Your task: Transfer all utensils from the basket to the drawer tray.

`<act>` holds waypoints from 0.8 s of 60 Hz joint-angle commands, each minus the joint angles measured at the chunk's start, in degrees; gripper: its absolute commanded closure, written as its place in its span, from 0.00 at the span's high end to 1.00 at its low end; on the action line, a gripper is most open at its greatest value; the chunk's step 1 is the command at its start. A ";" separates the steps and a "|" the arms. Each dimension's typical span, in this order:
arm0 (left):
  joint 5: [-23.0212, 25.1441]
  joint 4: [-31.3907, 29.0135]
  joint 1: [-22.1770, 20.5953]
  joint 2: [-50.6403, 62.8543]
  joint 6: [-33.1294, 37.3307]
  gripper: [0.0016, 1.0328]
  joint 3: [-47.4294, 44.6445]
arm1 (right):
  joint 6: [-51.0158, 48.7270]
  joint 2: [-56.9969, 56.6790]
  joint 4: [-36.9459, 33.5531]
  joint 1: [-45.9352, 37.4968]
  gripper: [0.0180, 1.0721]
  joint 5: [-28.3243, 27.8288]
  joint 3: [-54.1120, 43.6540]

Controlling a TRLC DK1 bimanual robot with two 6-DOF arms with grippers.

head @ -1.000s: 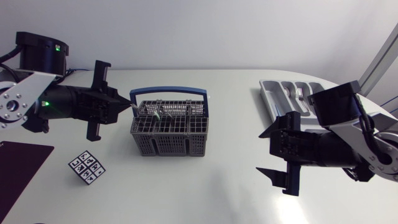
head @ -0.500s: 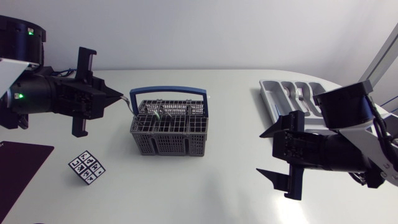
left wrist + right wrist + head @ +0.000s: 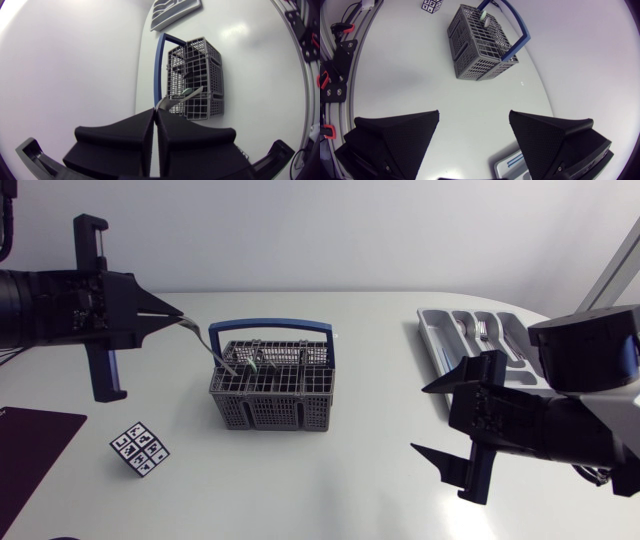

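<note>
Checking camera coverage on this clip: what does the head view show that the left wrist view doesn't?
Only the head view: the open right hand above the table near the drawer tray, and the dark mat. Only the left wrist view: the left hand seen from behind, its fingers meeting in a seam on the head of the utensil. Both: the left hand shut on that utensil, whose far end is just above the basket, and the drawer tray.
</note>
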 commanded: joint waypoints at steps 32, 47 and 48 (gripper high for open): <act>-9.51 -5.46 -25.18 12.98 -59.99 0.04 2.48 | 23.30 2.51 0.71 19.00 0.95 11.04 3.86; -2.04 -5.02 -24.92 17.38 -67.02 0.03 4.51 | 24.88 5.06 4.05 22.26 0.91 11.74 3.86; -1.60 -5.02 -24.83 17.91 -67.72 0.03 4.59 | 24.88 5.15 4.40 22.43 0.91 11.92 3.78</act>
